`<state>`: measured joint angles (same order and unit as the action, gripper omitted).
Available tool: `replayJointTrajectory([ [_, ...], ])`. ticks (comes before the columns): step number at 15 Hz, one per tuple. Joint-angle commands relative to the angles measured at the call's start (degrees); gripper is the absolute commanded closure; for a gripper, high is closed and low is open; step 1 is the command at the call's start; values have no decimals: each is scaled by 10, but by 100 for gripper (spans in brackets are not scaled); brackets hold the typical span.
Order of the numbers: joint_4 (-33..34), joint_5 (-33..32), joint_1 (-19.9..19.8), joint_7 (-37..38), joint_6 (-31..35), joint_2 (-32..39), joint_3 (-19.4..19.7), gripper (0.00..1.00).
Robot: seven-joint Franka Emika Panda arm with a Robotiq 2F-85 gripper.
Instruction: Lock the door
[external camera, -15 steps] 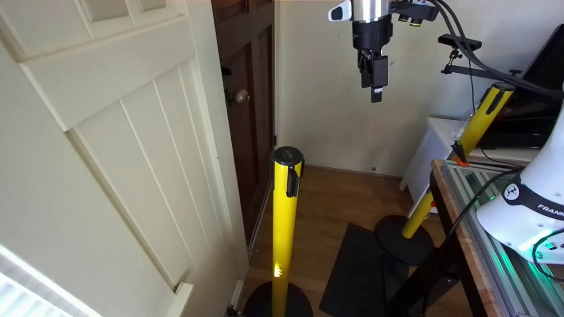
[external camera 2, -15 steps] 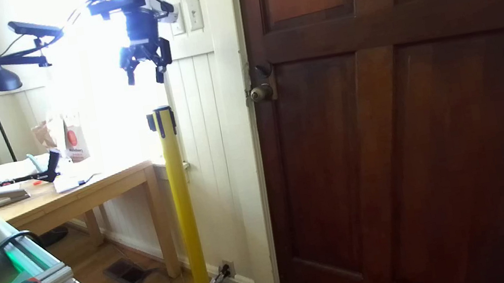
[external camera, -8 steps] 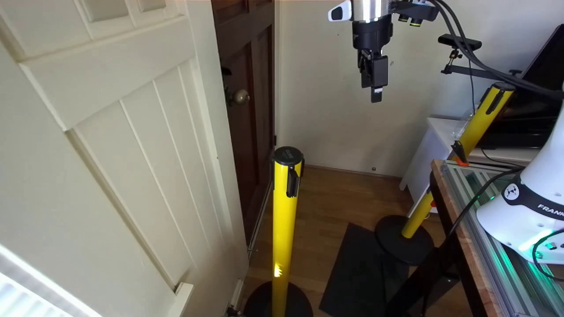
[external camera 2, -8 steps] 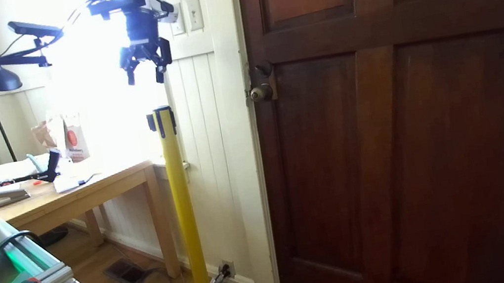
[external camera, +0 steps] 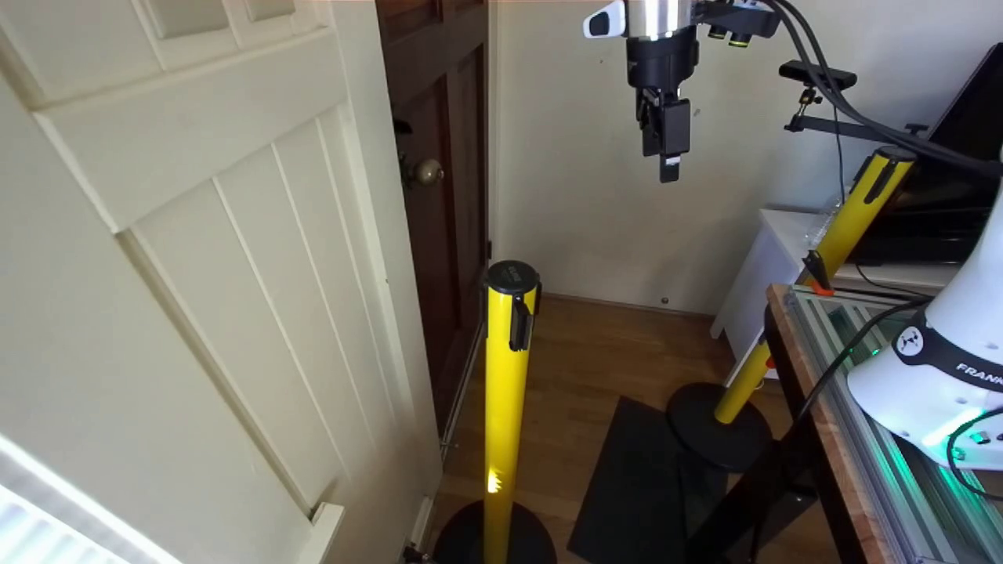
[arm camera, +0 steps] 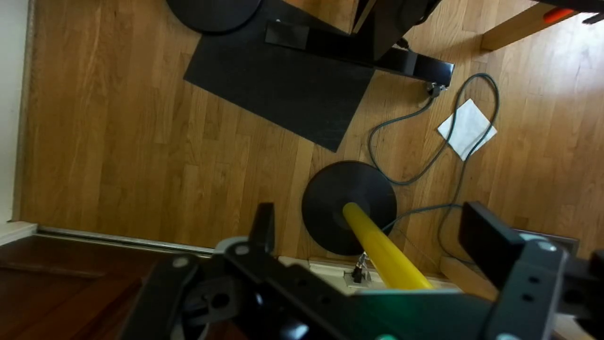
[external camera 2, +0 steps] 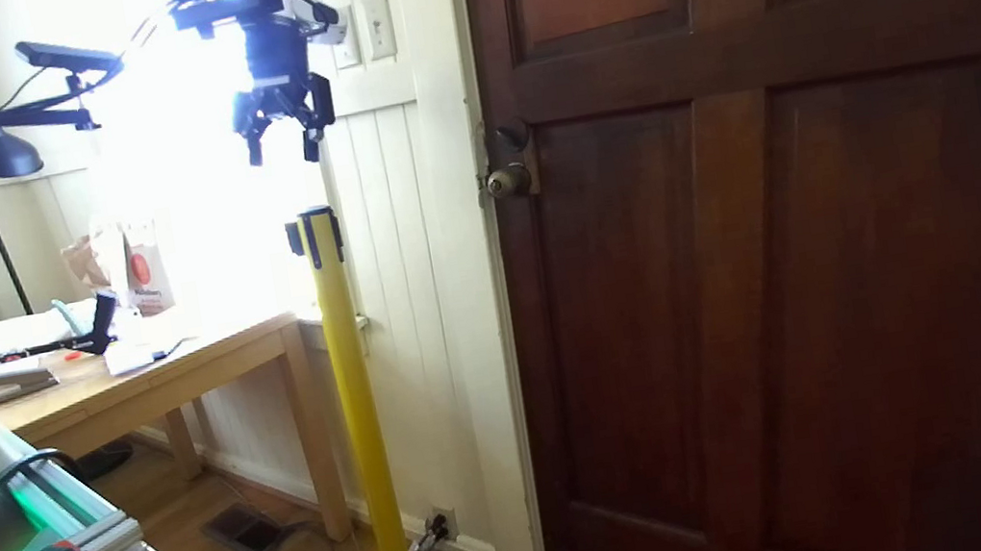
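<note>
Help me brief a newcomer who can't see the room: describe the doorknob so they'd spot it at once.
In an exterior view, find the big, dark brown, panelled door. Near its left edge in that view, the doorknob sticks out. It is round and brass-toned, unlike the almost black fitting just above it.

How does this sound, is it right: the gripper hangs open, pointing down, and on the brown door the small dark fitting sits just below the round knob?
Not quite: the small dark fitting sits just above the round knob, as both exterior views show. The rest holds: the gripper hangs open, pointing down, and both parts are on the brown door.
</note>
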<state>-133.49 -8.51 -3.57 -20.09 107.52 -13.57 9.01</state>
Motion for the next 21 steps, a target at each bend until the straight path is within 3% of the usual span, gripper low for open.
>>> replayJointTrajectory([
  [1,1,1,-4,-1,-1,0,-4,0],
  [16,1,1,-4,-1,-1,0,-4,0],
  [21,39,-113,-10,78,130,62,-27,0],
])
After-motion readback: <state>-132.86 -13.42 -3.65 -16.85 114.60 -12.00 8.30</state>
